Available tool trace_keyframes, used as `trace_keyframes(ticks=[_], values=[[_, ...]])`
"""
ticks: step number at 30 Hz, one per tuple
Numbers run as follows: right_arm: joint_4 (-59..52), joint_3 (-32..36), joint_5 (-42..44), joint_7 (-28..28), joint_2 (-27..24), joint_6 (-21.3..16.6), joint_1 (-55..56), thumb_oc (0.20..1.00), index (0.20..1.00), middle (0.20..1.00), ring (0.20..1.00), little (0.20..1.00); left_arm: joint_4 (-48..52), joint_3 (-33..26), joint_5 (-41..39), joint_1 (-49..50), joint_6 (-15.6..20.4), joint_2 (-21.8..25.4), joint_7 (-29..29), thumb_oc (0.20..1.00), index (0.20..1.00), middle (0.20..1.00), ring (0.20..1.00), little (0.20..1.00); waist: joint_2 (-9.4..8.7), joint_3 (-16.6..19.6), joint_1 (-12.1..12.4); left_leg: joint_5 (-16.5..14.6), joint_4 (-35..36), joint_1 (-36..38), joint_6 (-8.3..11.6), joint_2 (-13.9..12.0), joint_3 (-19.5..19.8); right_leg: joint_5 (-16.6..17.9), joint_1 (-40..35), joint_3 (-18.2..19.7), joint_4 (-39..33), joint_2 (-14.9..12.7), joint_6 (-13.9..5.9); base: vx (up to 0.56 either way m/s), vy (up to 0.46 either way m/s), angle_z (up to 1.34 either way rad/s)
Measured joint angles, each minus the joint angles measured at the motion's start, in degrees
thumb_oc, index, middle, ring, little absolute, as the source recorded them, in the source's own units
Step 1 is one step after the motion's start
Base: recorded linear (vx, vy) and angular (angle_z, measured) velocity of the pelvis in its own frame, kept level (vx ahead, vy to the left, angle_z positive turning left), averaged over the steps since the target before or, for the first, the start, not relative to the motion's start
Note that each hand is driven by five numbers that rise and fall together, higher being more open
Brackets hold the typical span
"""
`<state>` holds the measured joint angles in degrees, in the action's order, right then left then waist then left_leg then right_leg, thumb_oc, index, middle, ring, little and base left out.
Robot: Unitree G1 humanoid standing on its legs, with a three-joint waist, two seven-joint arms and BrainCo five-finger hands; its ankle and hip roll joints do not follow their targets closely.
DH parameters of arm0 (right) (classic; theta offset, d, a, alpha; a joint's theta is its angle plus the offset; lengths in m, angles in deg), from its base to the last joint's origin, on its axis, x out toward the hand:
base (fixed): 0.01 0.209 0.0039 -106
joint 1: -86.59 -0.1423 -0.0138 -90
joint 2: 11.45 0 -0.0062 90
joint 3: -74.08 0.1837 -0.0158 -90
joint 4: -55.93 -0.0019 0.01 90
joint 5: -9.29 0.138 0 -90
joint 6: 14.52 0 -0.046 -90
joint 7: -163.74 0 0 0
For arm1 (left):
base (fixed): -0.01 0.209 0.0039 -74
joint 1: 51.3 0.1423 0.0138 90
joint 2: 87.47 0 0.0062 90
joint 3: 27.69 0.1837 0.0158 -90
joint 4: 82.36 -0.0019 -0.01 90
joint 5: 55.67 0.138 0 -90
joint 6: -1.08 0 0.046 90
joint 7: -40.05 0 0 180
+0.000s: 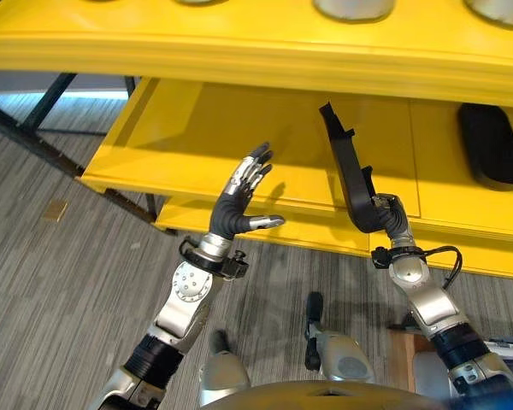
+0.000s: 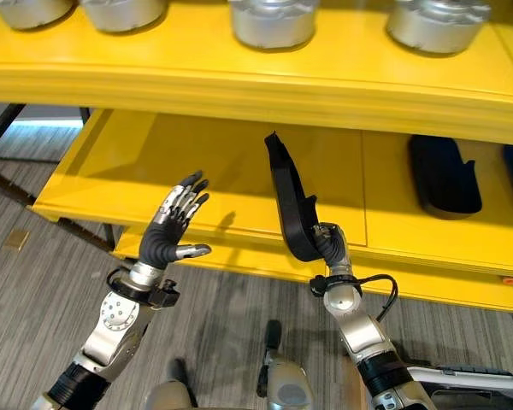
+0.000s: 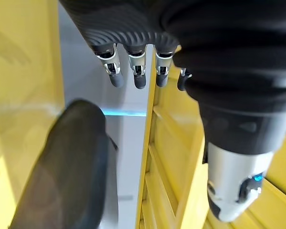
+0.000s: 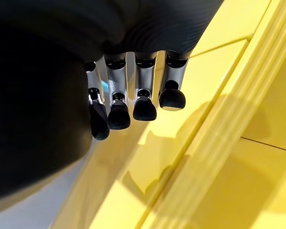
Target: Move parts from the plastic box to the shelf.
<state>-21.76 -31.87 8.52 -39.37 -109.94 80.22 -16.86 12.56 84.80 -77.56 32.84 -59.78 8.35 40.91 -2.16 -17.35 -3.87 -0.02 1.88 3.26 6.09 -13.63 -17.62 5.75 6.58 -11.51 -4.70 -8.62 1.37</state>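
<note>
Clamped in the right hand (image 2: 329,243), a long black part (image 2: 291,205) stands upright over the shelf (image 2: 239,162) front edge, not yet set down beside another part (image 2: 445,175) already lying there, while the left hand (image 2: 173,224) hovers open-fingered.

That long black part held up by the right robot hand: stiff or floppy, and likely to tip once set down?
Probably stiff: the black part stands tall above the right robot hand without sagging, gripped only at its lower end. Likely light, since one hand carries it. Narrow and curved, it would probably tip if stood upright on the yellow shelf.
</note>
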Motion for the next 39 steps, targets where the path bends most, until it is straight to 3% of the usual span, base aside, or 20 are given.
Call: trace_keyframes(ticks=[1, 2, 3, 4, 5, 7, 10, 14, 19, 23, 29, 32, 39], values=[[0.35, 0.26, 0.20, 0.06, -0.91, 0.60, -0.82, 0.200, 0.200, 0.200, 0.200, 0.200, 0.00, -0.04, 0.00, -0.26, 0.00, -0.05, -0.35, 1.000, 1.000, 1.000, 1.000, 1.000, 1.85, 0.11, -0.03, -0.42, 1.24, 1.23, -0.75, 0.57, 0.35, 0.51, 0.01, 0.04, 0.03, 0.17, -0.89, 0.03, 0.234, -0.45], [0.28, 0.96, 0.99, 0.21, -2.08, 0.66, -0.98, 0.200, 0.200, 0.200, 0.200, 0.200, 0.02, -0.09, -0.05, -0.75, -0.02, -0.45, -0.99, 1.000, 1.000, 1.000, 1.000, 1.000, 4.09, 0.21, -0.18, -2.12, 0.99, 2.05, -3.29, 1.16, 0.20, 1.41, 0.08, -0.30, 0.31, 0.76, -2.21, 0.07, 0.197, -0.46], [0.45, 1.92, 1.68, 0.26, -2.91, 0.70, -0.96, 0.200, 0.200, 0.200, 0.200, 0.200, 0.09, -0.30, -0.11, -1.28, -0.07, -0.75, -1.21, 1.000, 1.000, 1.000, 1.000, 1.000, 5.80, 0.20, -0.03, -1.51, 2.10, 2.93, -3.37, 1.06, 0.96, 2.44, 0.30, -0.69, 0.54, 1.68, -3.51, 0.13, 0.240, -0.55], [1.16, 2.66, 2.33, 0.28, -2.80, 1.80, -0.15, 0.200, 0.200, 0.200, 0.200, 0.200, 0.16, -0.92, -1.82, -0.37, -0.84, -0.48, -1.52, 1.000, 1.000, 1.000, 1.000, 1.000, 5.33, 0.15, 0.69, -0.25, 2.79, 3.72, -1.59, 2.38, -0.27, -0.58, 3.88, -0.84, 13.41, 0.07, -3.75, 0.11, 0.204, -0.35], [1.12, 2.63, 2.32, 0.44, -2.76, 2.38, 0.29, 0.200, 0.200, 0.200, 0.200, 0.200, 0.31, -1.05, -1.88, 0.34, -1.12, 0.13, -1.51, 1.000, 1.000, 1.000, 1.000, 1.000, 4.20, 0.73, 0.46, 0.03, 3.46, 4.36, -1.80, 4.08, -0.06, -3.73, 3.04, -0.43, 14.43, -0.53, -3.56, 0.07, 0.170, -0.29], [0.11, 2.88, 2.34, 0.39, -2.52, 3.08, 0.20, 0.200, 0.200, 0.200, 0.200, 0.200, 0.55, -1.15, -2.03, 1.50, -1.70, 0.15, -1.84, 1.000, 1.000, 1.000, 1.000, 1.000, 4.40, 0.81, 0.34, 1.07, 3.66, 4.75, -2.04, 4.94, -0.08, -1.59, 1.07, 0.18, 11.22, -1.09, -5.15, -0.03, 0.074, -0.05], [-1.83, 3.95, 2.18, -0.08, -2.56, 3.89, -0.62, 0.200, 0.200, 0.200, 0.200, 0.200, 0.57, -1.16, -2.02, 1.21, -2.25, 0.20, -2.82, 1.000, 1.000, 1.000, 1.000, 1.000, 4.21, 0.86, 0.32, 1.40, 3.35, 3.62, -1.73, 6.28, -0.27, 1.47, 0.57, 0.32, 6.85, -1.87, -5.87, -0.06, 0.019, -0.02], [-1.72, 4.47, 2.05, -0.82, -3.08, 6.55, -4.67, 0.200, 0.200, 0.200, 0.200, 0.200, 0.57, -1.13, -2.03, 0.09, -2.47, 0.34, -3.78, 1.000, 1.000, 1.000, 1.000, 1.000, 4.28, 0.64, 0.65, 1.38, 3.18, 3.32, -1.77, 6.22, 0.14, 2.48, -1.06, -0.18, 3.62, -1.32, -6.02, -0.07, -0.030, 0.05], [-0.90, 7.48, 1.59, -2.54, -6.87, 9.05, -14.46, 0.200, 0.200, 0.200, 0.200, 0.200, 0.71, -1.00, -2.04, -2.94, -2.52, 1.01, -3.93, 1.000, 1.000, 1.000, 1.000, 1.000, 5.48, -2.02, 1.30, 1.44, 2.04, 0.98, -1.82, 5.36, 0.76, 3.57, -0.12, -0.47, 2.18, -0.33, -5.48, -0.14, -0.049, 0.02], [1.78, 9.92, 0.31, -2.43, -11.91, 10.70, -23.48, 0.200, 0.200, 0.200, 0.200, 0.200, 2.51, -0.86, -2.24, -6.15, -2.75, 1.56, -4.99, 1.000, 1.000, 1.000, 1.000, 1.000, 6.02, -6.81, 1.63, 2.10, 0.89, -2.65, -1.60, 5.08, 0.87, 4.98, 3.22, -0.19, 2.19, -0.07, -4.73, -0.09, -0.016, -0.04], [9.92, 9.10, -2.93, -1.77, -15.53, 15.22, -29.64, 0.200, 0.200, 0.200, 0.200, 0.200, 2.89, 0.05, -2.93, -9.53, -3.65, 1.74, -5.15, 1.000, 1.000, 1.000, 1.000, 1.000, 6.77, -11.55, 1.71, 2.48, 1.00, -4.34, -1.18, 4.84, -0.12, 5.73, 5.79, 1.06, 2.20, 0.47, -4.02, -0.07, 0.009, -0.10], [12.23, 8.44, -5.27, -1.69, -16.85, 15.62, -30.10, 0.200, 0.200, 0.200, 0.200, 0.200, 2.90, 0.14, -4.05, -9.53, -3.64, 1.78, -5.91, 1.000, 1.000, 1.000, 1.000, 1.000, 7.62, -12.05, 1.83, 2.48, 1.11, -4.61, -1.18, 4.93, -0.47, 5.75, 6.39, 1.33, 2.20, 0.51, -4.01, -0.05, -0.003, -0.12], [21.19, 3.30, -14.09, -1.80, -22.12, 14.90, -38.14, 0.200, 0.200, 0.200, 0.200, 0.200, 2.91, 0.99, -5.20, -9.80, -3.66, 4.05, -5.70, 1.000, 1.000, 1.000, 1.000, 1.000, 7.25, -13.28, 3.26, 2.48, -0.48, -7.65, -1.18, 4.81, -0.39, 5.89, 9.73, 2.04, 3.67, 0.52, -3.81, -0.05, -0.121, -0.03]])
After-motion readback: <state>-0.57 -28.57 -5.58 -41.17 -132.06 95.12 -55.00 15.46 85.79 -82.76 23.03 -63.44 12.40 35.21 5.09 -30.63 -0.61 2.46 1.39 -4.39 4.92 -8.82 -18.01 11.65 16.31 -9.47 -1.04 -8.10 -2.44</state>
